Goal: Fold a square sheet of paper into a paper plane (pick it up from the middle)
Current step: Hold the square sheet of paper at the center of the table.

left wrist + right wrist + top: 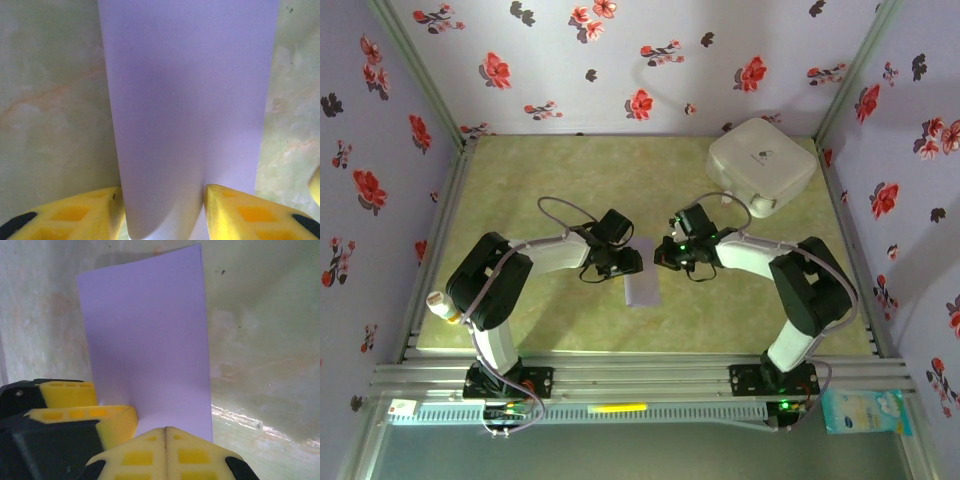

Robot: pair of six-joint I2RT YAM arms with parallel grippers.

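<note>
On my feed, walls papered pale lavender with red and dark flowers close in the left, far and right sides. The tabletop is mottled yellow-green. Silver frame posts stand at the far corners, and a metal rail runs along the near edge, all evenly lit

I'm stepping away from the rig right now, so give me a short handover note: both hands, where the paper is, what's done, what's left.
Left hand: partly open around the bent square sheet of paper, one finger on each side.
Right hand: shut, tips at the sheet's edge; whether it pinches the paper is unclear.
Sheet: between the two hands over the middle of the table, doubled into a tall narrow strip.
Done: sheet picked up, lengthwise bend started.
Left: crease it, then fold nose and wings; no paper plane yet.
</note>
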